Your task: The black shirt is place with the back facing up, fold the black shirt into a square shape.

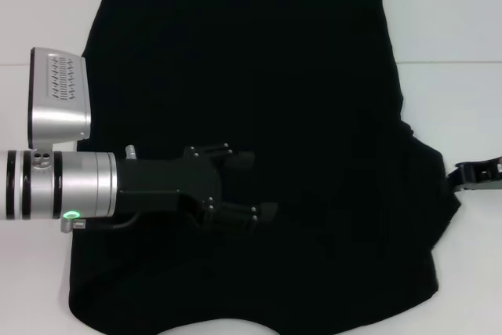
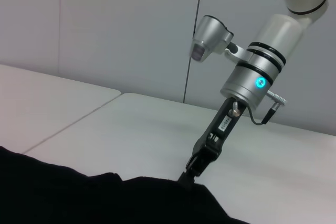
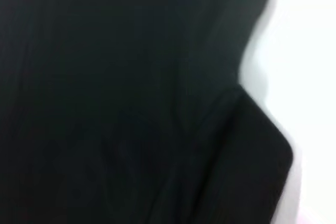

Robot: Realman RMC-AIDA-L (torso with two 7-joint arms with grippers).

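The black shirt (image 1: 259,76) lies spread flat on the white table and fills most of the head view. My left gripper (image 1: 260,186) reaches in from the left over the shirt's middle, open and empty. My right gripper (image 1: 477,173) is at the shirt's right edge, by the bunched sleeve (image 1: 435,186). The left wrist view shows the right gripper (image 2: 192,172) pinching the shirt's edge (image 2: 157,192). The right wrist view is filled with black cloth (image 3: 121,103), with table at one side.
The white table (image 1: 455,21) shows around the shirt, with a seam line (image 1: 447,63) on its right side. A grey panelled wall (image 2: 105,24) stands behind the table in the left wrist view.
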